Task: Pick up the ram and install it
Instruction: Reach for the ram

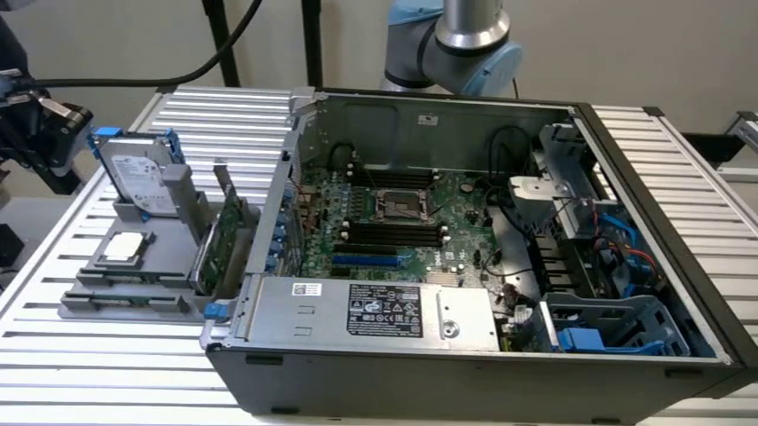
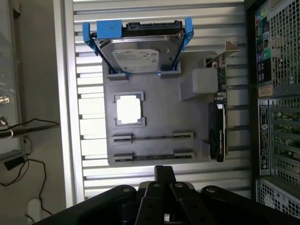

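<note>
My gripper (image 2: 164, 171) hangs above the near edge of a grey fixture (image 2: 159, 101) on the slatted table. It is shut, its dark fingers meet in one narrow tip, and nothing shows between them. The fixture's two long narrow slots (image 2: 152, 137) lie closest to the tip, and each shows just a thin dark line. I cannot make out a green ram stick in them. The open computer case (image 1: 474, 240) stands beside the fixture. Its motherboard has black ram slots (image 1: 391, 232), and they look empty.
On the fixture stand a hard drive in a blue frame (image 2: 138, 44), a square processor (image 2: 129, 108) and a large green expansion card with a metal bracket (image 2: 219, 117). My gripper with its cable is at the exterior view's left edge. The arm's base (image 1: 468, 44) rises behind the case.
</note>
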Robot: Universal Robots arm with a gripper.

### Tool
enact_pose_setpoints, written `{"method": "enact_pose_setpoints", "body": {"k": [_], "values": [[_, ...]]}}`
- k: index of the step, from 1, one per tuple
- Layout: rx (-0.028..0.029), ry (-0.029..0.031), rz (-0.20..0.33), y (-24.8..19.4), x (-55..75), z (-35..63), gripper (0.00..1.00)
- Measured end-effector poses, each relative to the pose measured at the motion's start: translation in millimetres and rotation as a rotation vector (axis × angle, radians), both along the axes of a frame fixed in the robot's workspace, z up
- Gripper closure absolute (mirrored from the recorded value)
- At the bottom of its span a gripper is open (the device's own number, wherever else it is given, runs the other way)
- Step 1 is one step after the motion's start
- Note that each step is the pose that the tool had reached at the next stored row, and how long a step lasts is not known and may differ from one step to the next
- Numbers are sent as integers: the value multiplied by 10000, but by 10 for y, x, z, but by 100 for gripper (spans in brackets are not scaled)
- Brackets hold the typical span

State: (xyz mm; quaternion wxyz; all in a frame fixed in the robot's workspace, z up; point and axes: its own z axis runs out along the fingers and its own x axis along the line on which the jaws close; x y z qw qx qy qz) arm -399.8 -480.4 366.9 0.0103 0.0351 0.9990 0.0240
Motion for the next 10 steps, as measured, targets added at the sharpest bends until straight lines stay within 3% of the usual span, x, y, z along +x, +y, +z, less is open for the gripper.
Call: {"method": "enact_pose_setpoints", "body": {"k": [2, 10], "values": [[-1, 10, 240, 1, -1, -3, 100], [-10, 206, 1655, 0, 0, -26, 100]]}}
